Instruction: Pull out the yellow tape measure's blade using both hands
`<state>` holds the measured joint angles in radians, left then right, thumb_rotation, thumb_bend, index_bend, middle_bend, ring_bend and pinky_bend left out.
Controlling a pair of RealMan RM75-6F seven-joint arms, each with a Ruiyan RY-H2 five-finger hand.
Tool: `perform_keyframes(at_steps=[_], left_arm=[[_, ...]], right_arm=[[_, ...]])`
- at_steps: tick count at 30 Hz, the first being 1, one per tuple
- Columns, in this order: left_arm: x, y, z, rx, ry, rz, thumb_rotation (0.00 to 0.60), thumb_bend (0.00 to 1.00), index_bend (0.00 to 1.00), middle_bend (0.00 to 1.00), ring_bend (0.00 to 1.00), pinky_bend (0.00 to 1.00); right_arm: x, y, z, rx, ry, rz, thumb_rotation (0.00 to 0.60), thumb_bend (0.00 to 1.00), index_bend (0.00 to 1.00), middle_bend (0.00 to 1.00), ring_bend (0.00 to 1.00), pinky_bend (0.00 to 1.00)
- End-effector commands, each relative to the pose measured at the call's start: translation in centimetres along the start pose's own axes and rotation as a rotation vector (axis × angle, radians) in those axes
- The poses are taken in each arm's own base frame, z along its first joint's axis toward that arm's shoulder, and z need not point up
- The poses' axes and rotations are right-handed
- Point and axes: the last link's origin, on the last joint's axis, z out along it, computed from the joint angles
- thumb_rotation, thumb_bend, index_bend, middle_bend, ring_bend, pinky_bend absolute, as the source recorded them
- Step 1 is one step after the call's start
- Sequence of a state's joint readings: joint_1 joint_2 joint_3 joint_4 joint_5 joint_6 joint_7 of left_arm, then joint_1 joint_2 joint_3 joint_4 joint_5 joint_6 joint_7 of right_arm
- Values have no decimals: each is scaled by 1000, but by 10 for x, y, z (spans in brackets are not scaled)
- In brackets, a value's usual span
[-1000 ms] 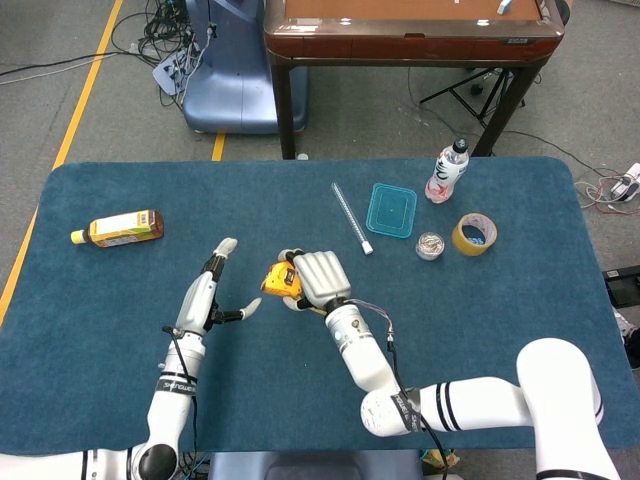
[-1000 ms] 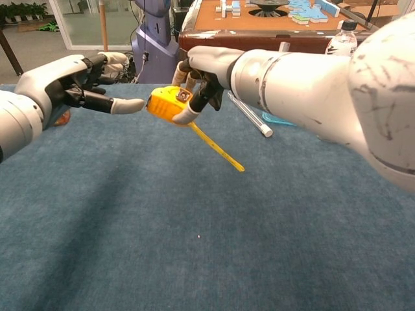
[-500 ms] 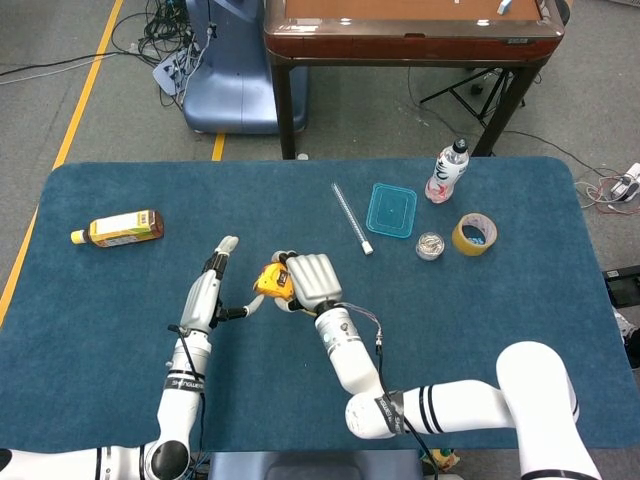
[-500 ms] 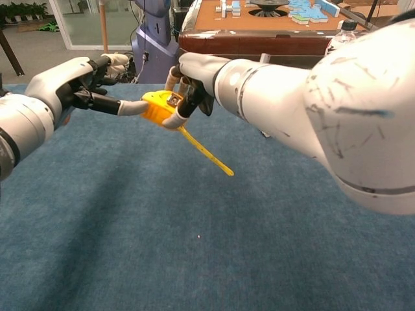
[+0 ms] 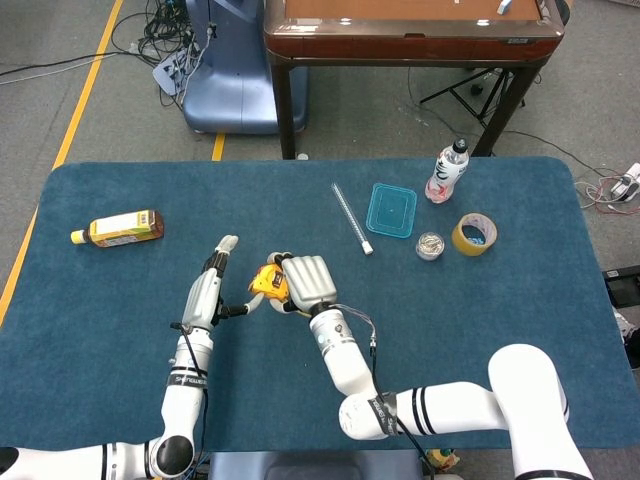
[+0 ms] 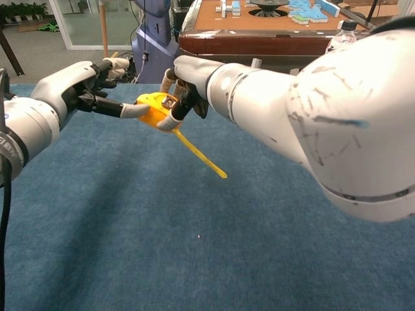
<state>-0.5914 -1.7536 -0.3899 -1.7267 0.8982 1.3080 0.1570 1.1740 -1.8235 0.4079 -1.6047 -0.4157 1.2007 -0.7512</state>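
The head view looks steeply down from high over the blue table (image 5: 500, 300), taking in its whole top and floor beyond. The chest view sits low and close, facing forward. Both share the table's middle.

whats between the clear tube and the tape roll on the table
In the head view, between the clear tube and the tape roll lie a teal lid and a small round tin.

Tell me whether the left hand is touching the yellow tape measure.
Touching. In the chest view a fingertip of the left hand presses against the side of the yellow tape measure, with no gap between them.
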Motion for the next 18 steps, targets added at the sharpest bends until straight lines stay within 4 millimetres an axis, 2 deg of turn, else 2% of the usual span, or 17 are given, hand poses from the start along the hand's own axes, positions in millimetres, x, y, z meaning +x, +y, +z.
perform_keyframes(at_steps=[1, 18], left_arm=[[0, -1, 1, 2, 0, 3, 600, 194, 0, 0, 0, 0], [3, -2, 4, 9, 8, 15, 600, 194, 0, 0, 0, 0]], right_arm=[[0, 0, 0, 0, -1, 2, 600, 774, 806, 776, 758, 437], [1, 3, -2, 1, -7, -1, 600, 782, 809, 778, 764, 437]])
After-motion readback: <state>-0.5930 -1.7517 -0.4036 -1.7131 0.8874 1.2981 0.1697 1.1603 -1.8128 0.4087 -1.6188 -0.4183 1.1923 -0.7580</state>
